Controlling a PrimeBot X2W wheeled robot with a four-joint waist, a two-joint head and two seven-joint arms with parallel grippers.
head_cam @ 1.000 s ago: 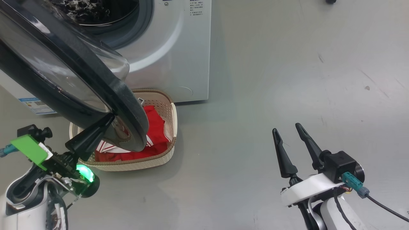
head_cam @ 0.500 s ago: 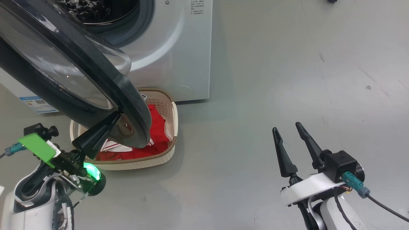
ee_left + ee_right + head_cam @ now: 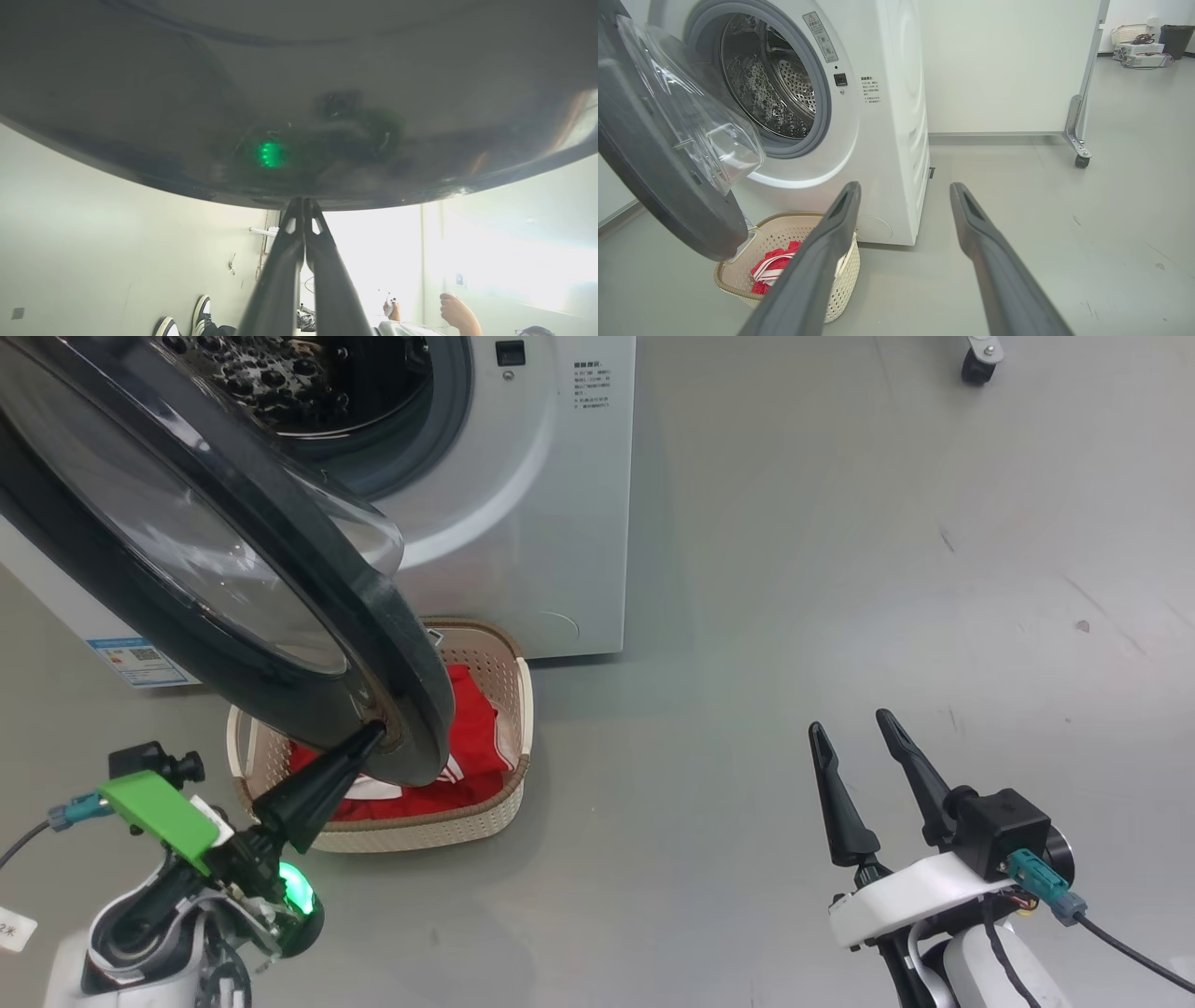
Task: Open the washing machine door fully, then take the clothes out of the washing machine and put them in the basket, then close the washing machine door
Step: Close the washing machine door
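Red clothes (image 3: pixel 471 719), heaped in basket (image 3: pixel 439 835) — beneath open washing machine door (image 3: pixel 233 551)

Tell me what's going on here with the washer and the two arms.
The robot seems to be at the door-closing step. Its left hand, fingers shut together, has its tips against the lower edge of the washing machine door, which stands partly open. The clothes lie in the basket in front of the washing machine, and the drum looks empty. The right hand is open above the floor, holding nothing.
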